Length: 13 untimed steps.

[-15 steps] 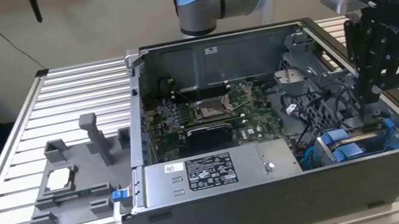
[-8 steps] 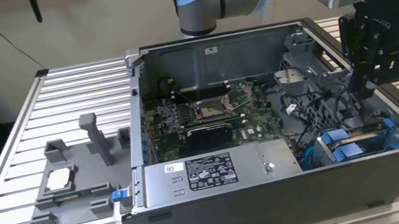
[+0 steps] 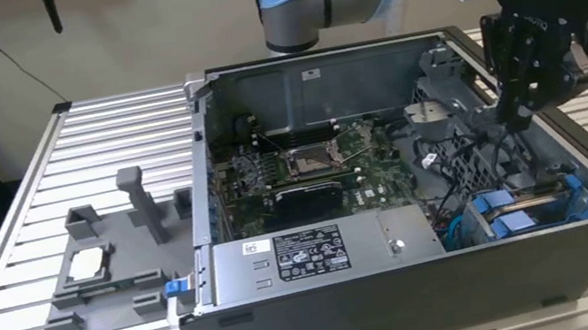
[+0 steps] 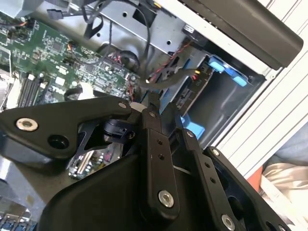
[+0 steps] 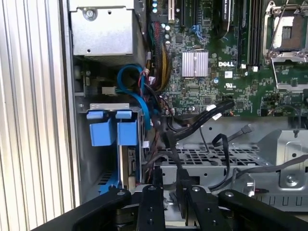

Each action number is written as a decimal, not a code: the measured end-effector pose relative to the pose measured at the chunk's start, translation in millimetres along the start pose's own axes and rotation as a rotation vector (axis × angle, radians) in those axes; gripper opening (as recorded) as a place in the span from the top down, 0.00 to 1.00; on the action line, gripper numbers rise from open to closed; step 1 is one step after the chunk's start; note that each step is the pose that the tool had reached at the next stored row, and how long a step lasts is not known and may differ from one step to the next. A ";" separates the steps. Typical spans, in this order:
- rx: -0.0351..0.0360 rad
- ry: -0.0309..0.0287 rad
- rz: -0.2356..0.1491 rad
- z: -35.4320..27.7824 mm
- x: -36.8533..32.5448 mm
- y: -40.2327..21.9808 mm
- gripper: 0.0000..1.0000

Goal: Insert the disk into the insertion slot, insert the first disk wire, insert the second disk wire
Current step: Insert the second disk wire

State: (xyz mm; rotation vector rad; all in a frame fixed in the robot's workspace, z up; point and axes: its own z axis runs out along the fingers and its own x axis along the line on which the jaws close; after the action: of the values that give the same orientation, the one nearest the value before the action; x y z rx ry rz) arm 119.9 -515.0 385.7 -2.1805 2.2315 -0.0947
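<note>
The disk (image 3: 529,211), framed by its bright blue carrier, sits down inside the insertion slot (image 5: 109,105) in the corner of the open computer case, at the exterior view's lower right. Its blue handle tabs (image 5: 108,129) stand just above the bay. My gripper (image 3: 514,121) hangs inside the case above the perforated drive cage, a little beyond the disk. In both wrist views the fingers (image 4: 151,113) are drawn close together on a black disk wire (image 5: 174,144). That wire curves back toward the motherboard (image 5: 211,72). A blue cable (image 5: 134,94) loops beside the disk.
The silver power supply (image 3: 321,250) lies along the case's front wall. A grey plastic tray with upright posts (image 3: 112,294) holds a small silver chip (image 3: 87,264) at the exterior view's left, on the slatted metal table (image 3: 0,268). Loose black cables (image 3: 447,148) crowd the cage.
</note>
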 end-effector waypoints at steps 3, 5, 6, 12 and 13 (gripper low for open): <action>0.0022 0.0262 -0.011 -0.1 -2.1 1.7 0.74; 0.0074 0.0413 -0.019 -0.2 -4.2 2.3 0.74; 0.0137 0.0437 -0.021 -0.3 -6.5 2.5 0.74; 0.0406 0.0469 -0.028 -0.8 -11.4 8.3 0.74; 0.0418 0.0475 -0.030 -0.9 -11.4 9.8 0.74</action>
State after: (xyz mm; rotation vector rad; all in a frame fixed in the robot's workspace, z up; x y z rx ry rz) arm 110.4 -503.4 385.6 -2.2136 2.2002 -0.1939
